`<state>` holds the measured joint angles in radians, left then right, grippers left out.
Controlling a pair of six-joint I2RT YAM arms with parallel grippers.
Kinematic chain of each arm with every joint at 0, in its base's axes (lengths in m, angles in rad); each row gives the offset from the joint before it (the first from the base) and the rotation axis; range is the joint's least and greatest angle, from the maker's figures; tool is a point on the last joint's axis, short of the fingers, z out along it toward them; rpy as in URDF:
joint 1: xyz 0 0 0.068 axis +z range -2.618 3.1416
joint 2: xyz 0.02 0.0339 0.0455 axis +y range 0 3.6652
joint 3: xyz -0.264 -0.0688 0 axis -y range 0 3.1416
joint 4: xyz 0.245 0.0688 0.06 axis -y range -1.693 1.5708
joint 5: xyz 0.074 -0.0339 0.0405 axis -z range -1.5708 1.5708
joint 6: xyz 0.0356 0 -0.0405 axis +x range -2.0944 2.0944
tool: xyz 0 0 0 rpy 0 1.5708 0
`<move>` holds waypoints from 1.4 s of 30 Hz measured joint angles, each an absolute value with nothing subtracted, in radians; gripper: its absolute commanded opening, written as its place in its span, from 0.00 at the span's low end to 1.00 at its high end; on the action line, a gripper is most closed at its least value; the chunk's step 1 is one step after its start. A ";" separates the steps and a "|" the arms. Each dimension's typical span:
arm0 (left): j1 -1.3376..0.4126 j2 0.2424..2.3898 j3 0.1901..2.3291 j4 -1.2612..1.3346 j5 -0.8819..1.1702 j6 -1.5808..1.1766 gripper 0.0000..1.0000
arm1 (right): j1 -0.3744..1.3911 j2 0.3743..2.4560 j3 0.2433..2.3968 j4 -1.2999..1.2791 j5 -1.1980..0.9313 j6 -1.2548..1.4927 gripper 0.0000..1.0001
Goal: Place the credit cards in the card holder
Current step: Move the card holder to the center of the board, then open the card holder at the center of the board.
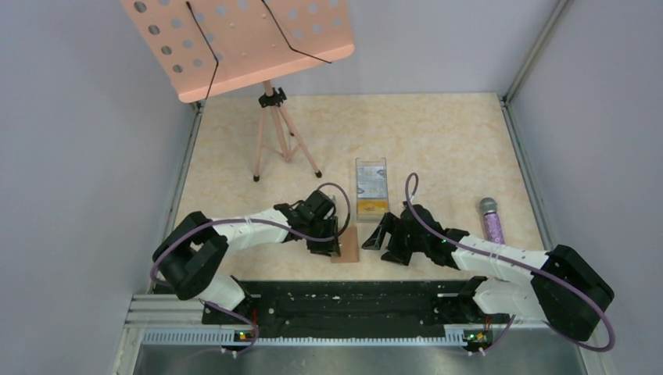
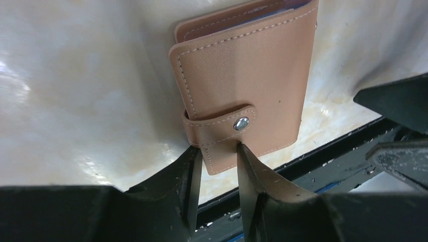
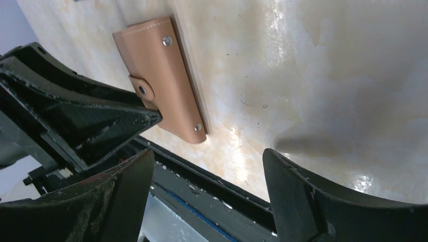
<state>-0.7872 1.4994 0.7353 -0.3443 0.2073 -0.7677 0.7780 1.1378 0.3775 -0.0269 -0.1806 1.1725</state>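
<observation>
My left tool (image 2: pixel 219 149) is straddling the card holder (image 2: pixel 252 65), grip unclear; right tool (image 3: pixel 208 155) gaping; skewed pinching could flick it away.

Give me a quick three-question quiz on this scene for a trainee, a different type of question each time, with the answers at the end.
1. True or false: the snap tab on the small flat brown leather-like card holder is undone.
2. Short answer: what holds the printed plastic credit cards at this moment?
3. The left tool has its fingers either side of:
A) the card holder's tab edge
B) the purple microphone
C) the pink music stand

Key:
1. False, it is snapped shut.
2. The clear plastic rectangular box.
3. A
</observation>
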 measured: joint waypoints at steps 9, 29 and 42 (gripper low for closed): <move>-0.891 1.463 0.722 -0.337 0.192 -0.810 0.73 | 0.778 1.167 0.377 -0.028 -0.197 1.163 0.71; -0.657 1.435 0.590 -0.102 0.396 -0.849 0.56 | 0.779 1.361 0.389 0.241 -0.313 1.170 0.68; -0.657 1.462 0.560 -0.007 0.461 -0.866 0.39 | 0.779 1.360 0.318 0.394 -0.334 1.188 0.20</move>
<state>-0.6571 1.4624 0.5602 -0.0067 0.4606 -0.8661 0.7788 1.3598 0.3180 0.3939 -0.3340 1.1881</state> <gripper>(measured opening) 0.396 0.284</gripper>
